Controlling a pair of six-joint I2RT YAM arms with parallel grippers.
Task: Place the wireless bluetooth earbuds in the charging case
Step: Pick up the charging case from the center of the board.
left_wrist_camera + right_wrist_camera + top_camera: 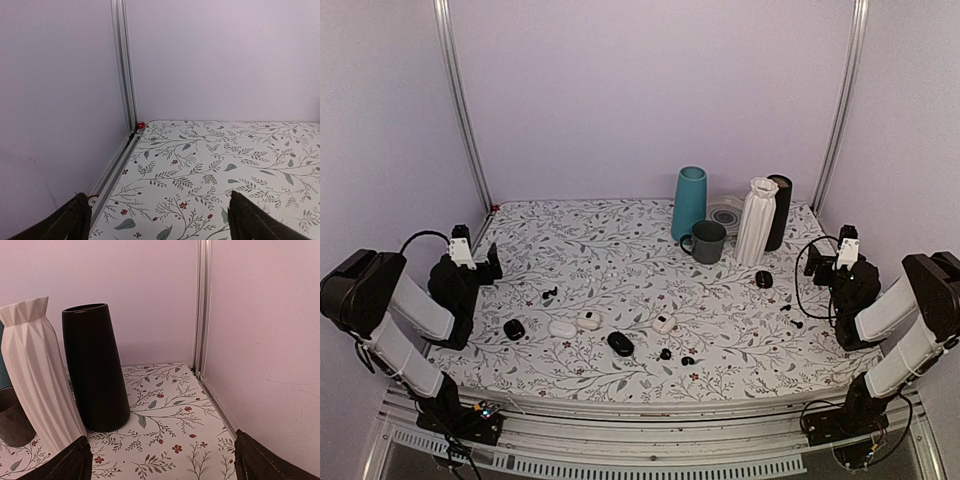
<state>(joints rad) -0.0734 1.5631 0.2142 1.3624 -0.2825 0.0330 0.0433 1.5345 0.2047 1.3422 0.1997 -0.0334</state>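
Left end effector (485, 262) and right end effector (817, 262) both gape wide and empty, the left moving and the right almost still at the surface (620, 260) edges, keeping the earbuds (665, 354) and the charging case (620, 343) reachable.

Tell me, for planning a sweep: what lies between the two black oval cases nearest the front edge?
Two white cases lie between the left black case and the centre black case, shown in the top view.

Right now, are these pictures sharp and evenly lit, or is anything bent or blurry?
Top external view: soft, even light, frame posts slanted by the wide lens, earbuds mere dark specks. Left wrist view: tablecloth crisp, its own fingers dark and soft. Right wrist view: black vase matte, no glare, faint shadow at its base.
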